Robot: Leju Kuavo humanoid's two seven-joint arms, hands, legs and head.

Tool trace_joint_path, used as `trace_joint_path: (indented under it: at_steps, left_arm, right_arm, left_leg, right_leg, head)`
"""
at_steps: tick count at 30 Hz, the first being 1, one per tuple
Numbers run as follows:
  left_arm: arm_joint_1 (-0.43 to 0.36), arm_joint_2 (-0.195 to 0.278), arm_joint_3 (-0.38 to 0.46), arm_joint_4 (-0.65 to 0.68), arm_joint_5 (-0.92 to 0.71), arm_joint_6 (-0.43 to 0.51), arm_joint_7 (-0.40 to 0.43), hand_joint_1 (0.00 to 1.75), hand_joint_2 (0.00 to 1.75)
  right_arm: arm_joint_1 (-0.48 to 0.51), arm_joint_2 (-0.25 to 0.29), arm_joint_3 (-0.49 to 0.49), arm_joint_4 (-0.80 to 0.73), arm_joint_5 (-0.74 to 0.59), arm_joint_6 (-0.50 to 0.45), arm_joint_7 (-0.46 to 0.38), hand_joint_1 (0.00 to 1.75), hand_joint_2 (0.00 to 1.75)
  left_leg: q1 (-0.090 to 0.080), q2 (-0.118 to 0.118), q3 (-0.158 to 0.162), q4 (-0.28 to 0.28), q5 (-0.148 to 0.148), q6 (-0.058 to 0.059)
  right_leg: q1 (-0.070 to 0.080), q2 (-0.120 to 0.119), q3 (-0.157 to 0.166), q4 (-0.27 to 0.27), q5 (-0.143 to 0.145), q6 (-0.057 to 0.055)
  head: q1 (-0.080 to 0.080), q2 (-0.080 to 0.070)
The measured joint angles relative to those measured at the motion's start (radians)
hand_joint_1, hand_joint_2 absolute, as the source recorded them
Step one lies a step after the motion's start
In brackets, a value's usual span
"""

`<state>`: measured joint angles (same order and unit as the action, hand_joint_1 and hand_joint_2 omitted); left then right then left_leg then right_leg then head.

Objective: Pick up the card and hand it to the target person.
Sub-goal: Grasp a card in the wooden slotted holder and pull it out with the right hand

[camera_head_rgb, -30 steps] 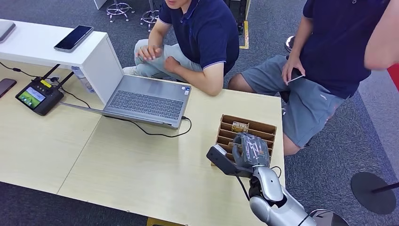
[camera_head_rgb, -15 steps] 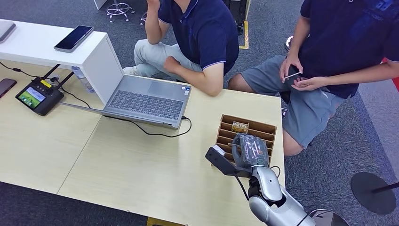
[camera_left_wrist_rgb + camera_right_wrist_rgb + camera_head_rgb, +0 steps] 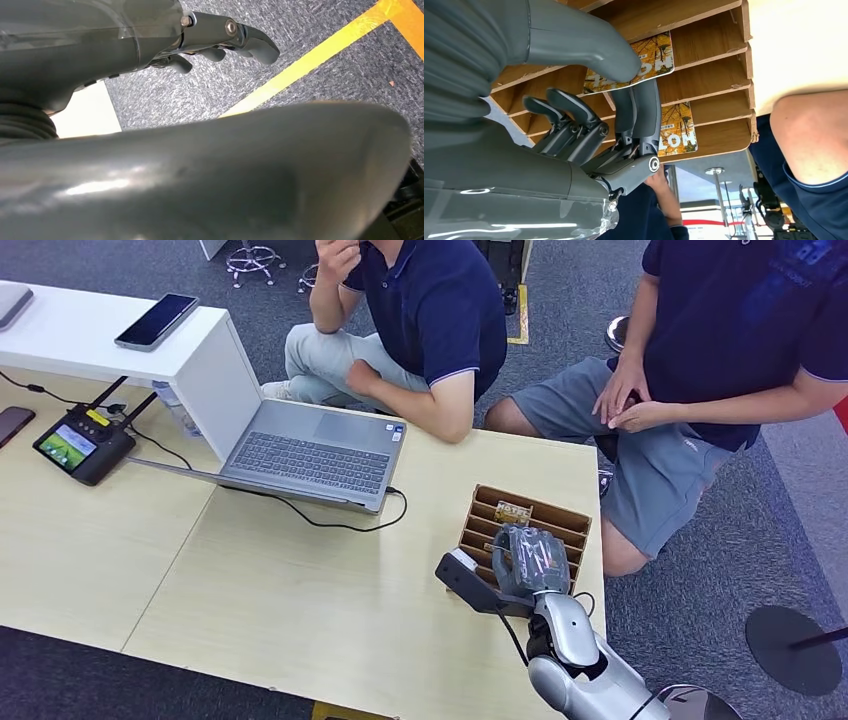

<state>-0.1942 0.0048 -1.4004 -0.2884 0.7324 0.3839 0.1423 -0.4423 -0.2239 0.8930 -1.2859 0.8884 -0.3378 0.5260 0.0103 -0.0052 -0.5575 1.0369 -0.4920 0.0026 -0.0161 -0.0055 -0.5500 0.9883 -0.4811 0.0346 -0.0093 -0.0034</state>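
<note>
Right hand still pinching card, rack

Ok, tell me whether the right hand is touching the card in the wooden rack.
Touching. In the right wrist view the right hand pinches the nearer card between thumb and fingers, inside the wooden rack.

open laptop – phone, handheld controller

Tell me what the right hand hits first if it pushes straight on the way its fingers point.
Probably the yellow printed card in the brown slotted wooden rack; the right hand looks already against it.
</note>
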Motion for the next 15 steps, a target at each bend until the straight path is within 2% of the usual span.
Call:
trace_joint_path:
  at_steps: [15]
  left_arm:
    - [0.0,0.0,0.0,0.0,0.003,0.045,-0.01,0.0,0.0]
  right_arm:
    - [0.002,-0.005,0.0,-0.035,-0.013,-0.021,0.01,1.75,1.75]
  left_leg:
    - [0.0,0.0,0.0,0.0,0.0,0.0]
  right_leg:
    - [0.0,0.0,0.0,0.0,0.0,0.0]
  head:
    - [0.0,0.0]
